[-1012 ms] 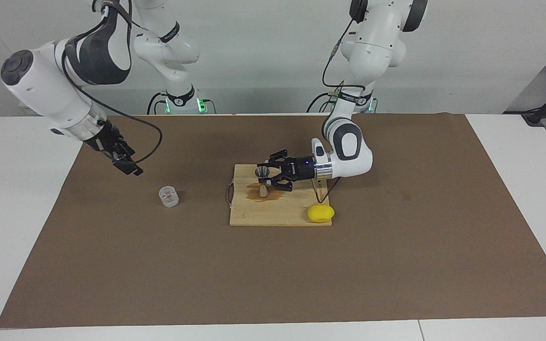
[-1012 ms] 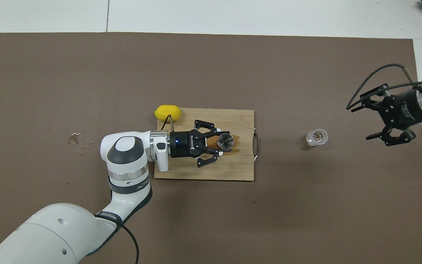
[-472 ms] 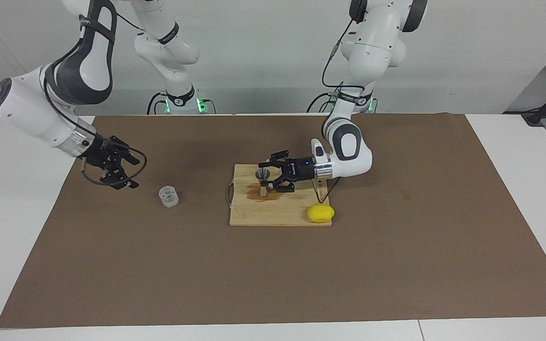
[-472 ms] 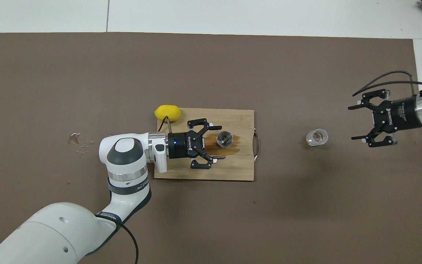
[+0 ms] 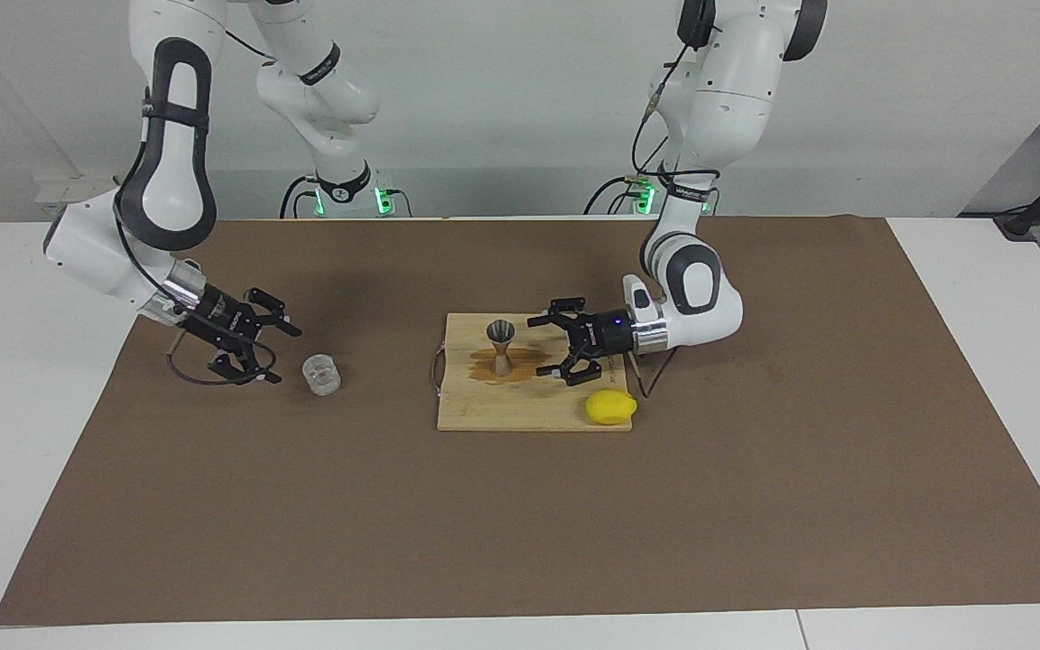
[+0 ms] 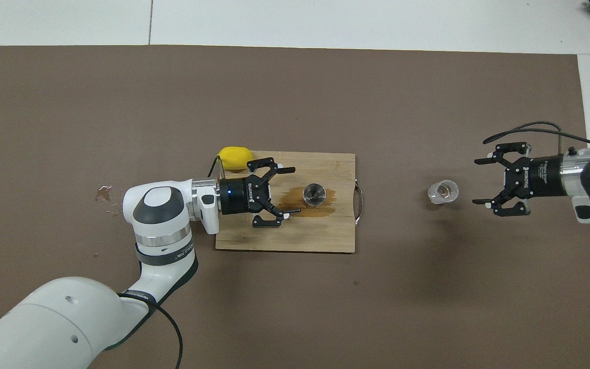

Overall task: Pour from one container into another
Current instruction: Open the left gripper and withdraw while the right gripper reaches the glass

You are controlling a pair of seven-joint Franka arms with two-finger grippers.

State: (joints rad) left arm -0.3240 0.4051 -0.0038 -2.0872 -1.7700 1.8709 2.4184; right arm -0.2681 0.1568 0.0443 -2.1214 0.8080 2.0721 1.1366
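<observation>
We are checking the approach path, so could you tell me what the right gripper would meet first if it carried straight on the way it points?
Most likely the glass tumbler: the right gripper, open and low, points at it.

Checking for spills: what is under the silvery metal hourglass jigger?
The silvery metal hourglass jigger stands on a brown wet stain on the wooden cutting board. The board directly beneath its base is covered.

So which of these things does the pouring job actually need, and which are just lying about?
Needed:
- glass tumbler, on the mat
- metal jigger, upright on the board
- right tool, open beside the tumbler
- left tool, open beside the jigger

Lying about:
- lemon
- cutting board, stained brown
</observation>
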